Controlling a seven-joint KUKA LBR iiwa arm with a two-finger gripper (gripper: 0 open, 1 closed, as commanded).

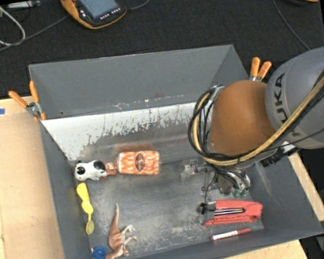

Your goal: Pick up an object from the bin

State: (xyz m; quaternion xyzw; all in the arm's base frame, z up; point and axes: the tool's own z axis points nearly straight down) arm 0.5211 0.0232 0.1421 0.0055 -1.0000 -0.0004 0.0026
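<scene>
Red tool [235, 212] just under claw [213, 200], bin [144, 92] front-right corner; claw's state unreadable.

1. The arm [304, 103] runs off the right edge, so we see just its last stretch.
2. Its orange cover [239, 116] and black cables [201, 132] hide the wrist and part of the bin [135, 75] wall and floor behind them.
3. The gripper [213, 204] reads as a dark tangle under the cover. We cannot tell whether it touches the red flat thing [245, 210] just below.
4. We cannot name that red thing's kind, and its left end is partly covered.
5. The small grey thing [189, 168] left of the gripper is too indistinct to name.
6. The blue thing [98, 253] in the front-left corner is too small to identify.
7. We cannot tell whether the thin red-and-white stick [230, 235] is a pen or a marker.
</scene>
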